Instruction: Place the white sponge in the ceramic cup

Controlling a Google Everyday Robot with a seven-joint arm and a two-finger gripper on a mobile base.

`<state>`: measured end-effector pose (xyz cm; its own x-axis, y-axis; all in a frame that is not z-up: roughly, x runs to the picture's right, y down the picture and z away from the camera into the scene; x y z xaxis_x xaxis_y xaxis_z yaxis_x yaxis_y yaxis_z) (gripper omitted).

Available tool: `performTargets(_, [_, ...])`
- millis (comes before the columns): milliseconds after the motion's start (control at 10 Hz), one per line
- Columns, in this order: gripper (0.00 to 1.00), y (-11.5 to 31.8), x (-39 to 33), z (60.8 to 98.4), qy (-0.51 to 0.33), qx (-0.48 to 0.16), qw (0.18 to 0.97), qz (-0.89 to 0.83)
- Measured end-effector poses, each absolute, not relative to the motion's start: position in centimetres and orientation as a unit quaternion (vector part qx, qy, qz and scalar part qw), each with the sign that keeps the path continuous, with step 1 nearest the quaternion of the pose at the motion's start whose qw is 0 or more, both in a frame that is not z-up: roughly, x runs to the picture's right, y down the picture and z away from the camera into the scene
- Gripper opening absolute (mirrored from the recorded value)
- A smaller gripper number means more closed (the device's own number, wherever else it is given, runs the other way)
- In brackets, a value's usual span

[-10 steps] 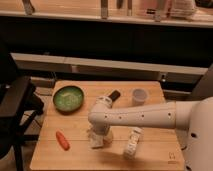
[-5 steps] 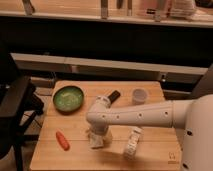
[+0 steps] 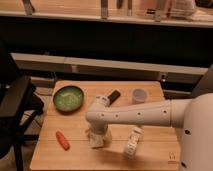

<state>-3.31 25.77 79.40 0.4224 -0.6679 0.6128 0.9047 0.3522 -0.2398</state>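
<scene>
sponge [image 3: 98, 143]: front-centre of table [image 3: 75, 154], mostly covered by gripper [image 3: 97, 136]; long axis not readable. gripper sits directly over it, pointing down, jaws apart, nothing clamped as far as can be seen; contact with sponge unclear. bottle [image 3: 133, 141] lies at 3 o'clock of sponge, near. cup [image 3: 139, 95] upright at about 1 o'clock, well apart, toward the back edge. judgement: close on sponge first, then lift and carry toward 1 o'clock.

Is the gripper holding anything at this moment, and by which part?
Cannot be told: the gripper is down at the off-white rectangular sponge on the wooden table.
</scene>
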Motion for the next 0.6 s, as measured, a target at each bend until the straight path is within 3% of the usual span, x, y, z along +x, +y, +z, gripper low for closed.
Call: performTargets(600, [0.80, 25.91, -3.30, 79.51, -0.211, -0.290, 0.791, -0.495])
